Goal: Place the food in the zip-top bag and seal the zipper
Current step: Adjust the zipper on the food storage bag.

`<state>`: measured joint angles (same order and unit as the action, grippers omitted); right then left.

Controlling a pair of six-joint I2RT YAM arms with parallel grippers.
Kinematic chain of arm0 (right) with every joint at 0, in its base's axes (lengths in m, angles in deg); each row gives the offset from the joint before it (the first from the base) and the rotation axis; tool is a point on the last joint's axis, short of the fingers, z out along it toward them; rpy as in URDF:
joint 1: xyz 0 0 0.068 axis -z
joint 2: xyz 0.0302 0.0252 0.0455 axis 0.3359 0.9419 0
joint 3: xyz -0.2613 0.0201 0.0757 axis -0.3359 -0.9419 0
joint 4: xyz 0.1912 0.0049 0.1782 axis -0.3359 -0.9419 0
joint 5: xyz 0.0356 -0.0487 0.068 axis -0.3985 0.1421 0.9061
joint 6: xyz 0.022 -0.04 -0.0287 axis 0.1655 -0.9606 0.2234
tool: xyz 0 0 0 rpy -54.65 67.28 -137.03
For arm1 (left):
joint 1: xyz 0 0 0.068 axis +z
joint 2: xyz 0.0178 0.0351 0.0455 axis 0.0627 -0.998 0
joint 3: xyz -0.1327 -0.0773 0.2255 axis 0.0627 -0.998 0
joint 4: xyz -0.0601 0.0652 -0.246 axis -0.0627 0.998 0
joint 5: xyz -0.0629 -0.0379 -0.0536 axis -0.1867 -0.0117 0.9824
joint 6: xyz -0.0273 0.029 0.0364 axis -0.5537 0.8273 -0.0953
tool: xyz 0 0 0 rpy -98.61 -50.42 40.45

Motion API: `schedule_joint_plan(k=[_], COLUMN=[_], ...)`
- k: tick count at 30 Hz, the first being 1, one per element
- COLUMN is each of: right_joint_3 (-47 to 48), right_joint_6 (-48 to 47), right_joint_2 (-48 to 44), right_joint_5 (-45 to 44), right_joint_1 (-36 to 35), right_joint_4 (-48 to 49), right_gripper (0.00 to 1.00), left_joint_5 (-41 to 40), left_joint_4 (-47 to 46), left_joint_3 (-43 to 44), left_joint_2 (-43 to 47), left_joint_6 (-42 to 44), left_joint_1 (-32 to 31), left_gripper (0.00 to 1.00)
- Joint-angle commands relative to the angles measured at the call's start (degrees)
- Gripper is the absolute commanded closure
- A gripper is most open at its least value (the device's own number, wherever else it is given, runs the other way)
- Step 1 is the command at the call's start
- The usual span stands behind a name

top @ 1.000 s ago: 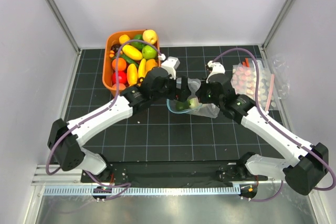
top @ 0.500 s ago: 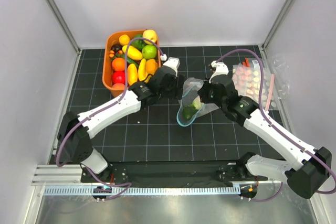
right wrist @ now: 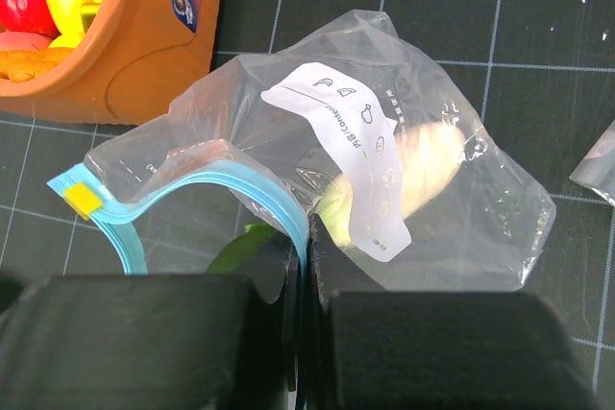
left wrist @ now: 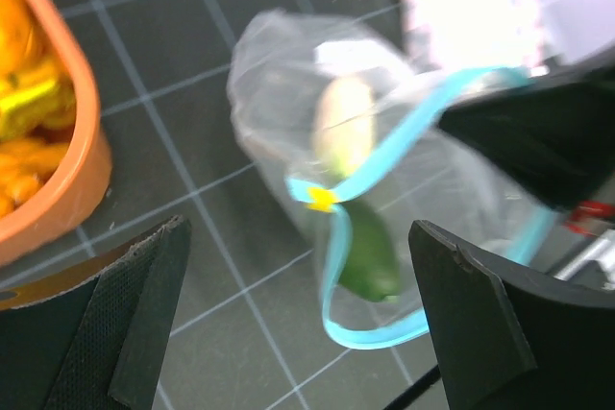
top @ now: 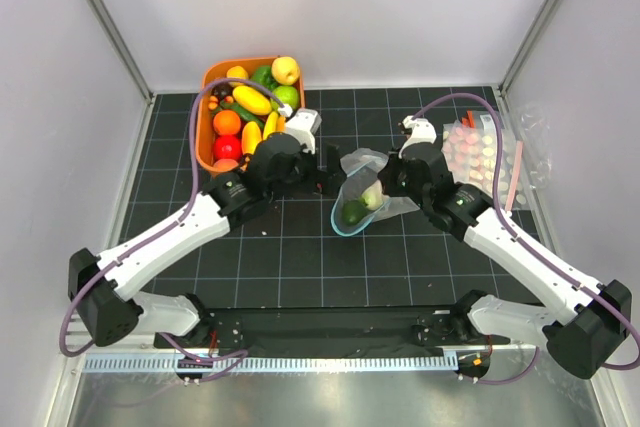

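The clear zip-top bag (top: 362,169) lies mid-mat, its mouth gaping toward the near left. My right gripper (top: 393,183) is shut on the teal zipper (right wrist: 197,182) at the rim; in the right wrist view the gripper (right wrist: 306,237) pinches that strip. Two pieces of food lie inside: a white radish (right wrist: 434,172) and a green piece (right wrist: 240,245). My left gripper (top: 325,163) stands open and holds nothing, just left of the bag. In the left wrist view the zipper (left wrist: 389,146) loops between the wide fingers of the gripper (left wrist: 298,229), with the green piece (left wrist: 370,258) behind.
An orange basket (top: 205,119) with several toy fruits (top: 250,102) stands at the back left, close to the left wrist. Crinkled pink-dotted packs (top: 482,153) lie at the back right. Grey walls enclose the black gridded mat.
The left gripper has pulled back leftward out of the bag mouth and stands open. The green piece now lies in the bag. The right gripper has kept its hold on the zipper.
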<state>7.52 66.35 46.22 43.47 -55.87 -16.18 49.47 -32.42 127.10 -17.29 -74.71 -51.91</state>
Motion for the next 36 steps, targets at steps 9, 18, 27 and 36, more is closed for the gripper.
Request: schedule_joint_plan(k=[9, 18, 27, 36], right_joint_3=[0.4, 0.2, -0.8, 2.1], right_joint_6=[1.0, 1.8, 2.0, 0.4], right_joint_2=[-1.6, -1.7, -0.2, 4.8], right_joint_5=[-1.6, -1.9, 2.2, 4.5], right_joint_1=[0.0, 0.1, 0.0, 0.0], right_joint_4=[2.9, 3.3, 5.1, 0.4], right_gripper=[0.99, 0.99, 0.96, 0.5], left_joint_5=[9.4, -2.7, -8.8, -10.0], left_joint_4=[3.8, 9.8, 11.4, 25.6], left_joint_3=[6.8, 11.8, 14.3, 33.6], left_joint_2=[-7.6, -14.8, -13.2, -14.0], left_joint_6=[2.6, 1.0, 1.1, 1.0], left_joint_1=[-0.8, -4.9, -4.7, -3.5], left_gripper=[0.08, 0.24, 1.0, 1.0])
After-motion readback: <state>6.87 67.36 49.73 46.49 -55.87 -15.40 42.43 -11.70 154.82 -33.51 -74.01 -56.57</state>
